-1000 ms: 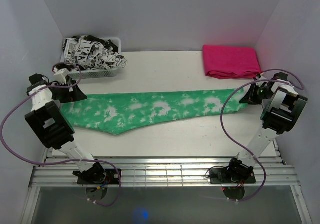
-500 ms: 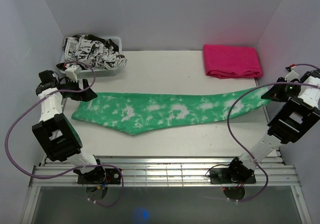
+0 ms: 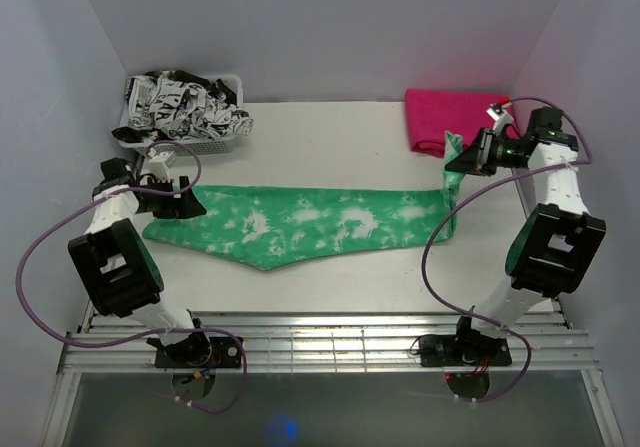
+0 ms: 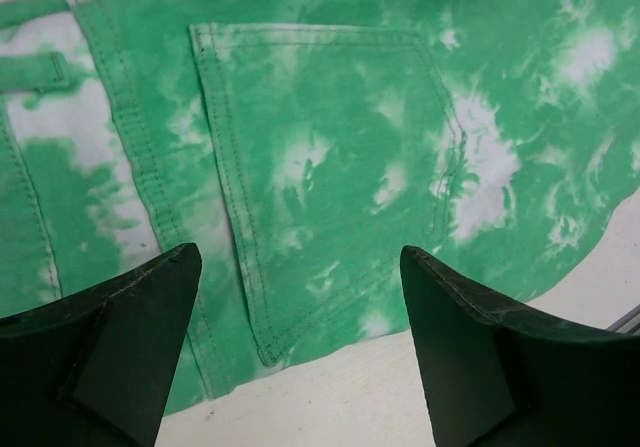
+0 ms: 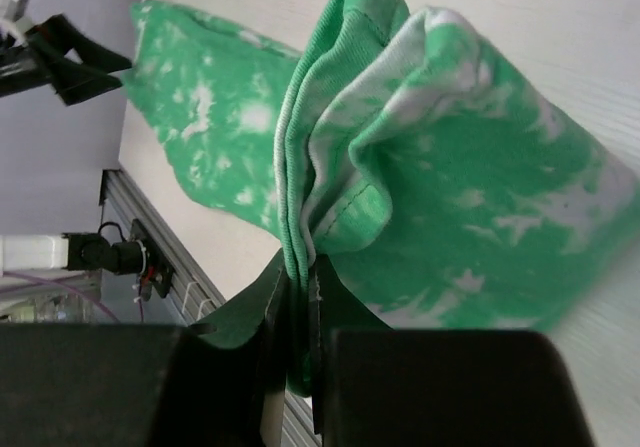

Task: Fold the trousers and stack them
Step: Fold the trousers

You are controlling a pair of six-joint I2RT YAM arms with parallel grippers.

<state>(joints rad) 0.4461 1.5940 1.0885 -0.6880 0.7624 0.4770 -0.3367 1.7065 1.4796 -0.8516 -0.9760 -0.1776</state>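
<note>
One end up: our right gripper (image 5: 300, 279) clamps hem of green trousers (image 3: 300, 219), left gripper (image 4: 297, 267) released over back pocket (image 4: 330, 167)

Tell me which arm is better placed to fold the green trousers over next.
Right. The right tool is shut on the green trousers at the leg end, raised off the table, so it could carry that end across. The left tool hangs open over the back pocket.

Left end effector (image 4: 297, 259) spread; right end effector (image 5: 299, 302) clamped.
</note>
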